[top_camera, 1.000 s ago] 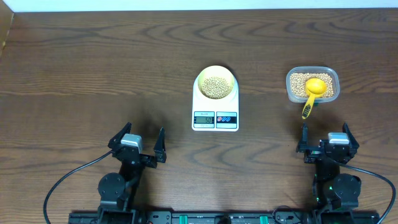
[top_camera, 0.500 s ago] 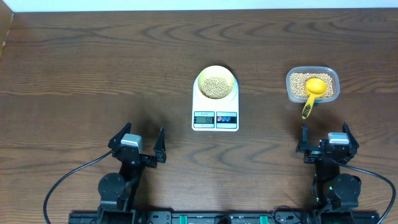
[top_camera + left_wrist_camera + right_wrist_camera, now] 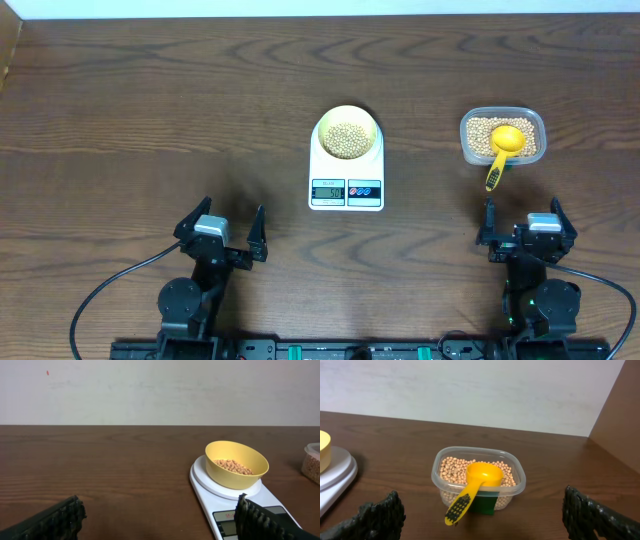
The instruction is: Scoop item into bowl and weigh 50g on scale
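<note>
Scoop (image 3: 505,143) resting in bean container (image 3: 464,140), right of scale (image 3: 347,190).

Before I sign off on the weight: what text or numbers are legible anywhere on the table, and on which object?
White digital kitchen scale, LCD display: dark digits show 50.
Small print above the LCD display and marks on the two buttons: unreadable.
Pale yellow-green bowl, clear plastic container, yellow scoop: no text visible.
</note>
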